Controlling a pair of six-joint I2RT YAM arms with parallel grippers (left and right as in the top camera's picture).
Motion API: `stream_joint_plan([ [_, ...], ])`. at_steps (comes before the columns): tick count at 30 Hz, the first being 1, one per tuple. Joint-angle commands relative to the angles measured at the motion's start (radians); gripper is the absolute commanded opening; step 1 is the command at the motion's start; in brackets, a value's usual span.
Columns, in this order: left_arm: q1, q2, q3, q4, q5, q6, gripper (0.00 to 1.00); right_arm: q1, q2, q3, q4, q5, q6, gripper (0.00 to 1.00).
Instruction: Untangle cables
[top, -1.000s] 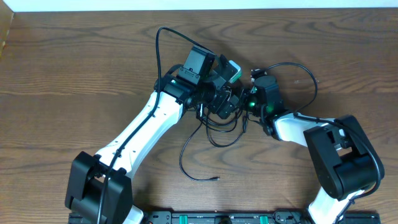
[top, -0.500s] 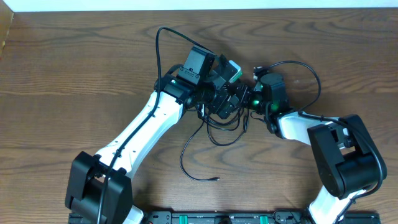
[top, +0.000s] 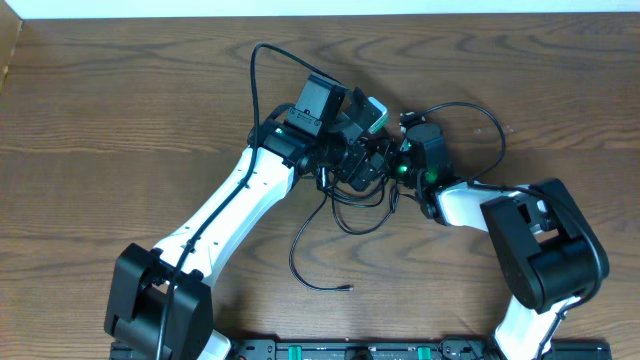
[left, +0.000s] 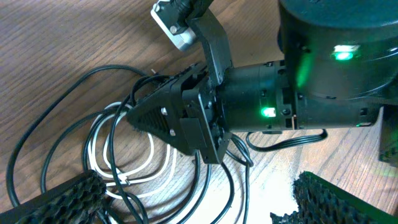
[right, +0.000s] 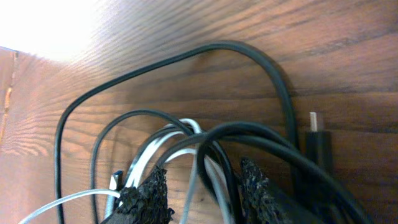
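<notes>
Overhead: both wrists sit stacked over the knot, so the core of the cables (top: 352, 208) is hidden. Only the lower loops and one loose tail (top: 346, 288) show on the table (top: 120, 120), between the arms.

Right gripper (right: 202, 186): the pads are cropped by the bottom edge and stand partly apart. White and black strands run through the gap, but I can't tell if they're pinched or just passing (the contact point is out of frame). A black connector (right: 317, 146) lies just beside the bundle.

Left gripper (left: 196, 186): fingers spread wide, only the tips in view at the bottom corners, holding nothing. The right gripper's body fills the middle of that view and blocks only part of the tangle.

Versus half a second ago, the right wrist has shifted slightly left, toward the left one. The left arm, lower loops and loose tail are unchanged.
</notes>
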Motion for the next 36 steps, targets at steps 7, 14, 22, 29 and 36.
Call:
stream_joint_plan([
  [7, 0.004, 0.003, 0.003, -0.002, -0.013, 0.003, 0.98, -0.017, 0.056, 0.002, 0.052, -0.118, -0.003, 0.02],
  [14, 0.004, 0.003, 0.003, -0.002, -0.013, 0.003, 0.98, -0.109, 0.014, 0.002, 0.059, -0.337, -0.003, 0.01],
  [22, 0.004, 0.003, 0.003, -0.002, -0.013, 0.003, 0.98, -0.208, -0.111, 0.002, 0.061, -0.631, -0.041, 0.01],
  [29, 0.004, 0.003, 0.003, 0.002, -0.013, 0.003, 0.98, -0.224, -0.203, 0.002, 0.063, -0.809, -0.050, 0.01],
  [36, 0.004, 0.003, 0.003, 0.002, -0.013, 0.003, 0.98, -0.226, -0.270, 0.002, 0.068, -0.942, -0.057, 0.01],
])
